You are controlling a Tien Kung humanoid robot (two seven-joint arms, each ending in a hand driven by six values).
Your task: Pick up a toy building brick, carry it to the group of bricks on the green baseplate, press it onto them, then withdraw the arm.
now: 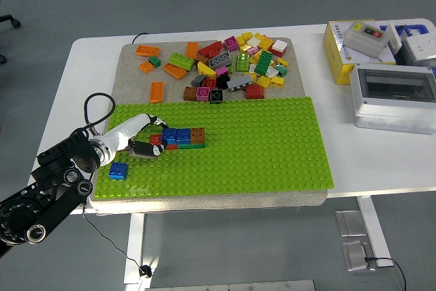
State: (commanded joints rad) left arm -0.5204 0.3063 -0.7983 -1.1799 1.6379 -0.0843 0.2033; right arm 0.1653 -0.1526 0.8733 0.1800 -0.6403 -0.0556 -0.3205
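The left hand point(139, 140) reaches in from the lower left over the green baseplate point(259, 144), which lies on a grey mat point(129, 59) on the white bench point(88, 66). Its white fingers point(146, 121) are loosely curled toward the left end of the brick group point(182, 137), a short row of blue, brown, red and green bricks pressed onto the plate. The dark thumb sits low against the group's left end, and the upper fingertip ends just beside the blue brick point(168, 134) there. Whether the fingers pinch that brick or only touch it cannot be told.

A lone blue brick point(118, 170) sits on the plate just below the hand, apart from the group. Behind the plate, a loose pile point(235, 63) of mixed bricks lies on the mat, with a few orange bricks point(148, 50) off to its left. On the bench's right stand a grey box point(393, 97) and a yellow box point(340, 49).
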